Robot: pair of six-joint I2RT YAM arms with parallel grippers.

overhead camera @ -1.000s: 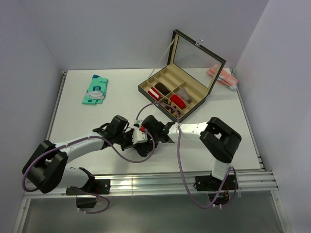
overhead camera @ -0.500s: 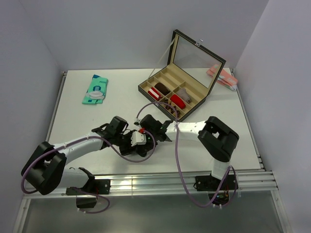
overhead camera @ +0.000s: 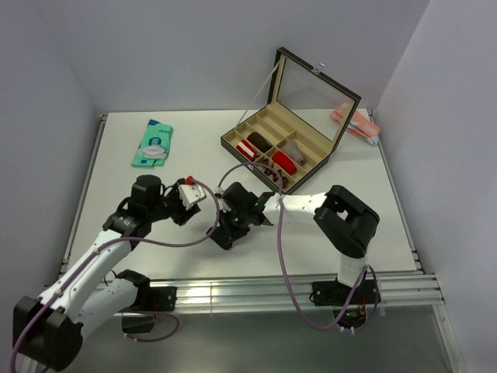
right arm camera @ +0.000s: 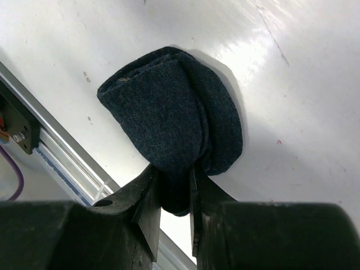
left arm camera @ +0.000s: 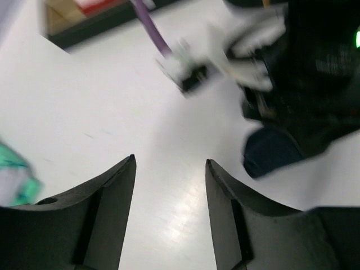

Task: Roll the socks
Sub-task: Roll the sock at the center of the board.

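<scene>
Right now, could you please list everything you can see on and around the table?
sock: one, navy, near table edge, bunched in the right gripper
box: one, black with tan lining, lid up, far centre-right
striped roll: one, red and white, in box
brown roll: one, dark, in box beside the striped roll
red roll: one, in box
grey piece: one, in box; kind unclear
teal packet: one, flat, far left
pink packet: one, pink and white, far right corner
table: one, white
left gripper: black, open, holding nothing
right gripper: black, shut on the sock
</scene>
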